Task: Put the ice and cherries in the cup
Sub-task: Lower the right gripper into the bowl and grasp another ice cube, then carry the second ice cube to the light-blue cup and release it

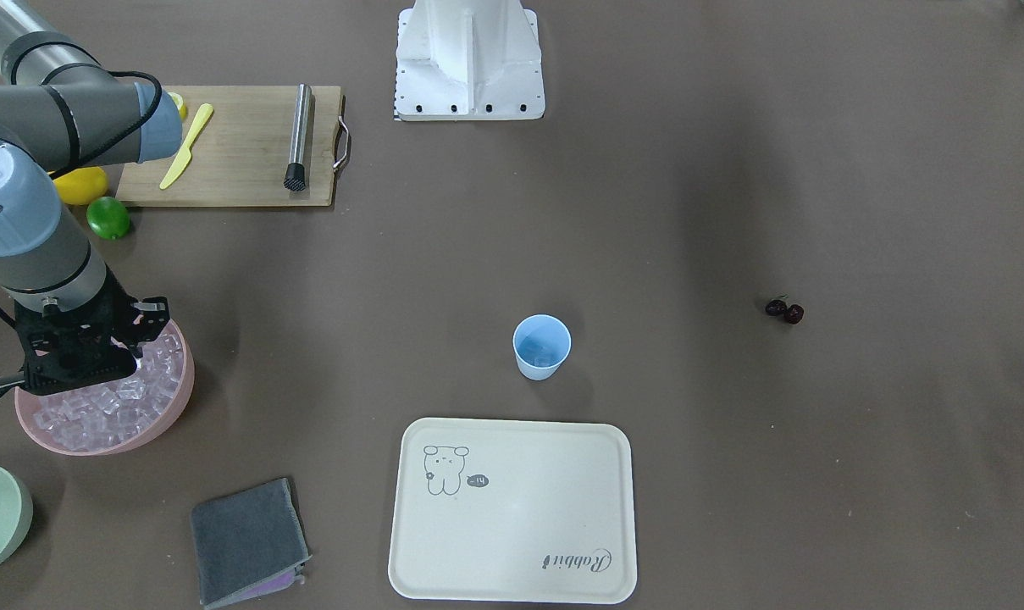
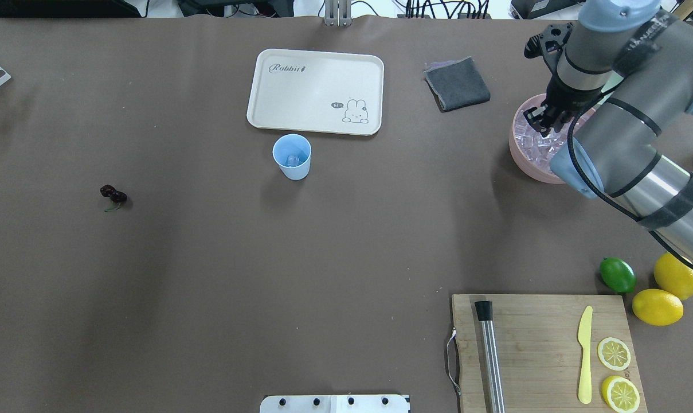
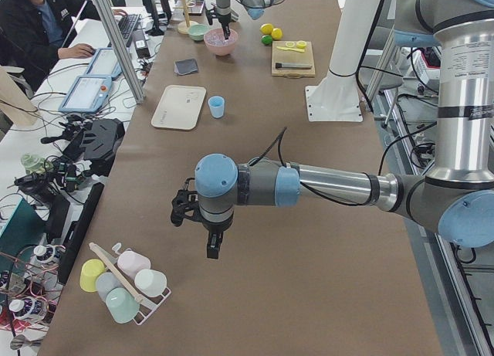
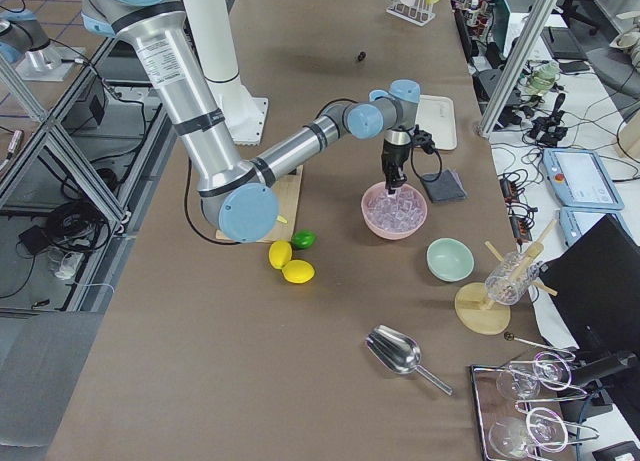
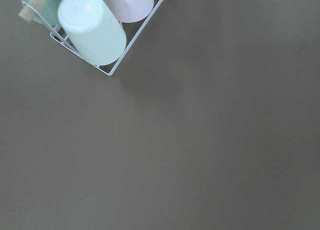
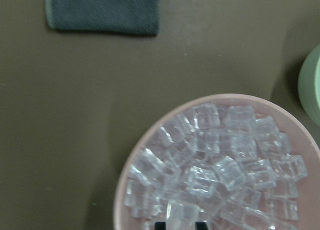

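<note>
Fingertips (image 6: 160, 226) of the right gripper (image 2: 544, 121) flank one cube of the ice (image 6: 220, 165) in the pink bowl (image 2: 524, 163); whether they clamp it cannot be determined. Left gripper (image 3: 210, 236): finger state cannot be determined. Cup (image 2: 292, 156) stands just beside the tray (image 2: 300, 86); cherries (image 2: 113, 195) lie well apart from it.

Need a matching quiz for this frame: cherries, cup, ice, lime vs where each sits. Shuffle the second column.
1 cherries
2 cup
3 ice
4 lime

A in the pink bowl
B next to the lemons
C alone, apart from everything else
D just off the cream tray edge

Pairs: 1-C, 2-D, 3-A, 4-B
</note>
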Tool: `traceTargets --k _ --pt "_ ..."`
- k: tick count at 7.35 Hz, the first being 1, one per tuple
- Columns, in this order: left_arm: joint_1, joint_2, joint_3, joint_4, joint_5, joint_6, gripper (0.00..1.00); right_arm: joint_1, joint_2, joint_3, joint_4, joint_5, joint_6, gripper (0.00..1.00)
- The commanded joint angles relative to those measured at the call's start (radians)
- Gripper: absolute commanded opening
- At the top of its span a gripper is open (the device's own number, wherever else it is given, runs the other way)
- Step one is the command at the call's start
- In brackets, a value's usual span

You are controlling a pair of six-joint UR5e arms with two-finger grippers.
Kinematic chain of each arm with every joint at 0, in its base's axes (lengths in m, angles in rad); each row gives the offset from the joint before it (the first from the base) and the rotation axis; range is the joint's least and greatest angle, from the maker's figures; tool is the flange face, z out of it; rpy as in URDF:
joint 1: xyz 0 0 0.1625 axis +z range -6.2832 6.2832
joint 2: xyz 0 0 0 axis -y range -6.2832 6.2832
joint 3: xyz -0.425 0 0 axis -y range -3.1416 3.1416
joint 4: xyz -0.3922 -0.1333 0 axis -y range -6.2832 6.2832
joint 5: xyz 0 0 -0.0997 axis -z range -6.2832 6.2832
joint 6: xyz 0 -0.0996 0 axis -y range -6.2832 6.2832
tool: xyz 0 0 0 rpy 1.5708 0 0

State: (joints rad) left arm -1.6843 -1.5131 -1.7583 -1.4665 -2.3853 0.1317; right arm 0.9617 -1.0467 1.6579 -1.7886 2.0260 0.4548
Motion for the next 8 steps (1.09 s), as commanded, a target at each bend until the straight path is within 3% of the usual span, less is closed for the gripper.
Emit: traceTargets --k 1,2,4,5,8 --pt "0.0 -0.004 0.002 0.0 0.0 -0.001 0.98 -0.081 0.197 -0.033 -0.104 0.02 0.28 0.18" --pt "0.002 -0.009 0.005 0.0 0.0 -0.001 0.98 -0.133 0.311 -0.1 -0.123 0.016 0.414 0.18" --pt "0.0 -0.007 0.005 0.0 0.0 -0.001 0.98 -0.213 0.597 -0.406 -0.111 -0.004 0.646 0.18" --pt "0.0 -0.006 0.006 0.0 0.0 -0.001 0.98 -0.247 0.664 -0.461 -0.073 -0.013 0.733 0.18" --pt "0.0 0.004 0.013 0.0 0.0 -0.001 0.98 -0.325 0.685 -0.523 0.156 -0.088 0.878 0.19"
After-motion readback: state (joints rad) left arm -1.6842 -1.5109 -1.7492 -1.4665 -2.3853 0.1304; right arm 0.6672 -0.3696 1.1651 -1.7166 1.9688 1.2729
